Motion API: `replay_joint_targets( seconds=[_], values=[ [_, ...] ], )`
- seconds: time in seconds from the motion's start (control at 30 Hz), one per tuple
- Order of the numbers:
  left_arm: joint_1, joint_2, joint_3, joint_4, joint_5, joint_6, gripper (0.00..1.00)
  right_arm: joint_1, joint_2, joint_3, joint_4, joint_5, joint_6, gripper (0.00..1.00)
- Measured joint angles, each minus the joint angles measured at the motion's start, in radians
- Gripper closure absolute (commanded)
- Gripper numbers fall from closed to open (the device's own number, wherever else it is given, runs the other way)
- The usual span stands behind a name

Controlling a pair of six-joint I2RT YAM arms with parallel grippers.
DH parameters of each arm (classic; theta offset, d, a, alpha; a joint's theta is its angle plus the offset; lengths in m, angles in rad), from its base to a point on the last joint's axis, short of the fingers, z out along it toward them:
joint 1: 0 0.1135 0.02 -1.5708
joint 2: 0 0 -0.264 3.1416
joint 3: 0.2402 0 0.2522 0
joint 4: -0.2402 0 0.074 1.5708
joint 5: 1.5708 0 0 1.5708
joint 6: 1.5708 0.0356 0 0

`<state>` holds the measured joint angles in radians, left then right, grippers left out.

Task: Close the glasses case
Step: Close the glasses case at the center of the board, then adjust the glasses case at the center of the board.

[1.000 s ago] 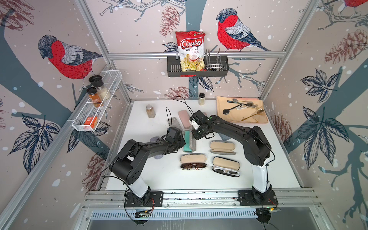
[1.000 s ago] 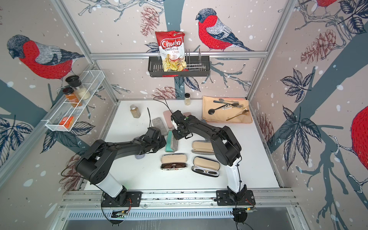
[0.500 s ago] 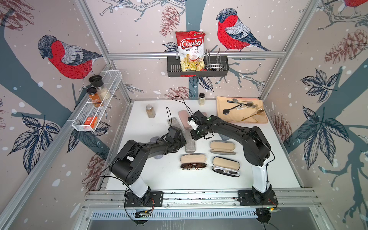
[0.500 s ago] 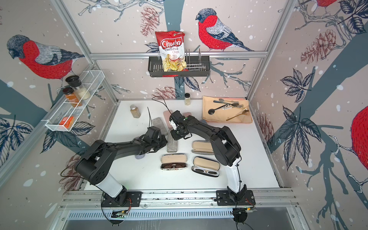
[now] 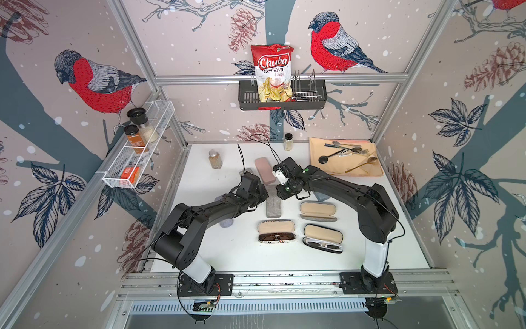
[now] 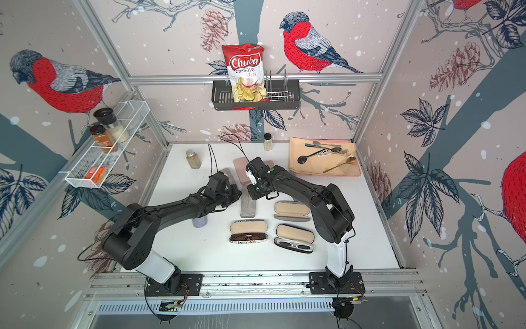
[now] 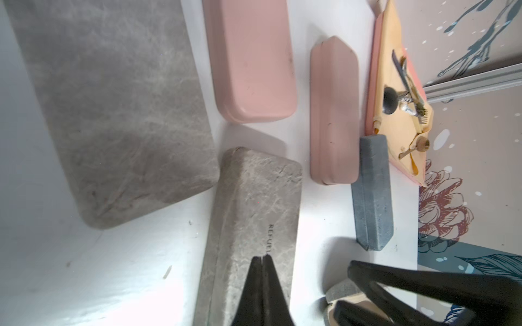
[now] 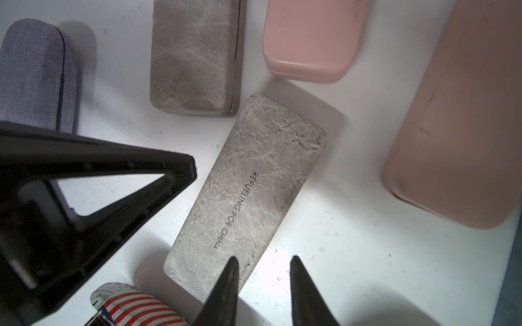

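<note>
The grey glasses case (image 5: 273,204) (image 6: 248,205) lies flat and closed in the middle of the table, its lettered lid facing up (image 8: 248,197) (image 7: 254,211). My left gripper (image 7: 262,256) (image 5: 266,195) is shut with nothing in it, and its tips sit over the case's top. My right gripper (image 8: 263,258) (image 5: 280,193) is open. One fingertip (image 8: 233,262) is over the case's edge, and the table shows beneath the other. Both grippers meet at the case's far end in both top views.
Nearby lie two closed pink cases (image 7: 251,62) (image 7: 334,113), a second grey case (image 8: 195,56) and a blue-grey case (image 7: 372,192). Three open cases lie nearer the front (image 5: 318,210) (image 5: 275,234) (image 5: 323,237). At the back are two jars (image 5: 215,159) (image 5: 288,141) and a cutlery tray (image 5: 367,168).
A second ago the grey case stood partly open with its teal inside showing. It now lies shut and flat. My right gripper's jaws have spread apart. The left gripper stayed shut.
</note>
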<state>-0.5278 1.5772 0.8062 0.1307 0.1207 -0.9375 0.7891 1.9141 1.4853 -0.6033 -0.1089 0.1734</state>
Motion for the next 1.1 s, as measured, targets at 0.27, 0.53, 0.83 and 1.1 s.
replay_joint_targets(
  seconds=[0.27,0.53,0.83,1.1],
  values=[
    [0.000,-0.118,-0.017,-0.071,-0.054,0.001,0.45,0.002,-0.101,-0.061,-0.026,0.089,0.039,0.00],
    [-0.010,-0.230,-0.056,-0.086,-0.079,-0.002,0.05,0.002,-0.188,-0.114,-0.132,0.317,0.113,0.01],
    [-0.037,-0.272,-0.077,-0.089,-0.095,-0.006,0.05,-0.068,-0.255,-0.153,-0.236,0.377,0.131,0.08],
    [-0.038,-0.287,-0.092,-0.090,-0.098,-0.006,0.05,-0.101,-0.241,-0.179,-0.273,0.337,0.066,0.24]
  ],
)
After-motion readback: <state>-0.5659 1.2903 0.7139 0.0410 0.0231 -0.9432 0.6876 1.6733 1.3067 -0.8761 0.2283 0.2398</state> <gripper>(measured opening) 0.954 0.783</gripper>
